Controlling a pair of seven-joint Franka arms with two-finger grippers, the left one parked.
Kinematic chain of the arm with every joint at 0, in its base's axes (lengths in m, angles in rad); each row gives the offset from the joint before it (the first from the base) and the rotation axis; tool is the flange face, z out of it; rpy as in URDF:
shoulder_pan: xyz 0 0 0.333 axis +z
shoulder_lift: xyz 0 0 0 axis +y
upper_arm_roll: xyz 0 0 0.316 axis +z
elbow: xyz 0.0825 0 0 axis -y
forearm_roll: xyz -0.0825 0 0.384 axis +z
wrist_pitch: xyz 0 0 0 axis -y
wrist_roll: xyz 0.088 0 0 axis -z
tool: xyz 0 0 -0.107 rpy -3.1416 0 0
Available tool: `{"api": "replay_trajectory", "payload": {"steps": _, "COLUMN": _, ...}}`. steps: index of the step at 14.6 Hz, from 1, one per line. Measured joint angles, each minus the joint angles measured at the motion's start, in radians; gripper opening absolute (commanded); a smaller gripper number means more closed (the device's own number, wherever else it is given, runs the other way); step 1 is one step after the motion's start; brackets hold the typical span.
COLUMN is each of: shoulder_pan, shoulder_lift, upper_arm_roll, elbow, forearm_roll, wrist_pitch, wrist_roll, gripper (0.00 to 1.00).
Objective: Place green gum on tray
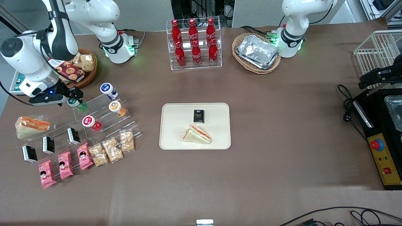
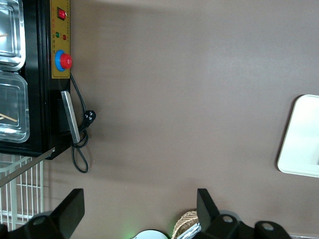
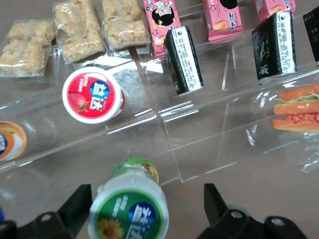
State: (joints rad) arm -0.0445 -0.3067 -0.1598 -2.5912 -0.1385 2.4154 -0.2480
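The green gum (image 1: 77, 104) is a small green bottle with a white-rimmed green lid, standing on the clear stepped rack (image 1: 103, 116) at the working arm's end of the table. My right gripper (image 1: 74, 95) is right above it. In the right wrist view the gripper (image 3: 147, 196) is open, with the green gum (image 3: 128, 211) between its fingers, close to one finger and apart from the other. The cream-white tray (image 1: 176, 125) lies at the table's middle with a black pack (image 1: 198, 116) and a sandwich (image 1: 197, 134) on it. Its edge shows in the left wrist view (image 2: 301, 139).
On the rack stand a red-lidded bottle (image 1: 89, 121), an orange-lidded bottle (image 1: 115, 107), a blue-lidded bottle (image 1: 107, 89) and black packs (image 1: 74, 135). Pink packs (image 1: 65, 164), snack bags (image 1: 111, 149) and a wrapped sandwich (image 1: 31, 126) lie around it. A cookie basket (image 1: 78, 67) is close to the arm.
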Motion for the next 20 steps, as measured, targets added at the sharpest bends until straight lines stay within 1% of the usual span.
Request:
{"api": "replay_trajectory", "payload": {"steps": 5, "shoulder_pan": 0.0, "shoulder_lift": 0.053, "upper_arm_roll": 0.0, "elbow": -0.003, "forearm_roll": 0.0, "wrist_pitch": 0.038, "wrist_roll": 0.004, "gripper": 0.99}}
{"api": "replay_trajectory", "payload": {"steps": 6, "shoulder_pan": 0.0, "shoulder_lift": 0.054, "upper_arm_roll": 0.0, "elbow": -0.003, "forearm_roll": 0.0, "wrist_pitch": 0.038, "wrist_roll": 0.006, "gripper": 0.95}}
{"api": "replay_trajectory", "payload": {"steps": 7, "shoulder_pan": 0.0, "shoulder_lift": 0.054, "upper_arm_roll": 0.0, "elbow": -0.003, "forearm_roll": 0.0, "wrist_pitch": 0.038, "wrist_roll": 0.007, "gripper": 0.89}}
{"api": "replay_trajectory", "payload": {"steps": 10, "shoulder_pan": 0.001, "shoulder_lift": 0.053, "upper_arm_roll": 0.0, "elbow": -0.003, "forearm_roll": 0.0, "wrist_pitch": 0.038, "wrist_roll": 0.015, "gripper": 0.73}}
{"api": "replay_trajectory", "payload": {"steps": 11, "shoulder_pan": 0.001, "shoulder_lift": 0.051, "upper_arm_roll": 0.001, "elbow": -0.003, "forearm_roll": 0.0, "wrist_pitch": 0.038, "wrist_roll": 0.022, "gripper": 0.65}}
{"api": "replay_trajectory", "payload": {"steps": 12, "shoulder_pan": 0.002, "shoulder_lift": 0.048, "upper_arm_roll": 0.002, "elbow": -0.003, "forearm_roll": 0.0, "wrist_pitch": 0.036, "wrist_roll": 0.028, "gripper": 0.61}}
{"api": "replay_trajectory", "payload": {"steps": 13, "shoulder_pan": 0.005, "shoulder_lift": 0.046, "upper_arm_roll": 0.002, "elbow": -0.003, "forearm_roll": 0.0, "wrist_pitch": 0.035, "wrist_roll": 0.032, "gripper": 0.52}}
{"api": "replay_trajectory", "payload": {"steps": 15, "shoulder_pan": 0.006, "shoulder_lift": 0.044, "upper_arm_roll": 0.003, "elbow": -0.003, "forearm_roll": 0.0, "wrist_pitch": 0.033, "wrist_roll": 0.036, "gripper": 0.47}}
{"api": "replay_trajectory", "payload": {"steps": 16, "shoulder_pan": 0.007, "shoulder_lift": 0.043, "upper_arm_roll": 0.003, "elbow": -0.003, "forearm_roll": 0.0, "wrist_pitch": 0.032, "wrist_roll": 0.037, "gripper": 0.39}}
{"api": "replay_trajectory", "payload": {"steps": 17, "shoulder_pan": 0.007, "shoulder_lift": 0.043, "upper_arm_roll": 0.003, "elbow": -0.003, "forearm_roll": 0.0, "wrist_pitch": 0.031, "wrist_roll": 0.039, "gripper": 0.37}}
{"api": "replay_trajectory", "payload": {"steps": 18, "shoulder_pan": 0.007, "shoulder_lift": 0.043, "upper_arm_roll": 0.003, "elbow": -0.003, "forearm_roll": 0.0, "wrist_pitch": 0.031, "wrist_roll": 0.042, "gripper": 0.3}}
{"api": "replay_trajectory", "payload": {"steps": 20, "shoulder_pan": 0.007, "shoulder_lift": 0.043, "upper_arm_roll": 0.004, "elbow": -0.001, "forearm_roll": 0.0, "wrist_pitch": 0.021, "wrist_roll": 0.046, "gripper": 0.29}}
